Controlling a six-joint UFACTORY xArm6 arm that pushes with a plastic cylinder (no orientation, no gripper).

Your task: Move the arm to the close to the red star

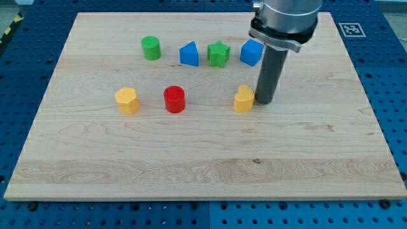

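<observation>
I have no jaws to open or shut, just a dark rod. My tip (264, 102) sits on the counter (318, 165), a bit right of the middle of the frame.

Just left of my tip is a yellow block (243, 98). It is so near that I cannot tell if we touch. Above my tip, just left of the rod, is a blue cube (252, 52). Going left along that top row are a green star (218, 54), a blue block (189, 55) and a round green block (151, 48).

The red block (174, 100) is not the only red one; a bit of another shows beside the blue cube. It is left of the middle, in the same row as my tip, with the yellow block between us. It looks round to me, not like a star. Far left is another yellow one (127, 100).

I think the red block is small, light and hard. It would slide easily on the smooth wood. I cannot pick it up; I could only push its side. I only need to get near, so I should go up toward the red star, mostly hidden behind my arm by the blue cube, and stop beside it without bumping it.
</observation>
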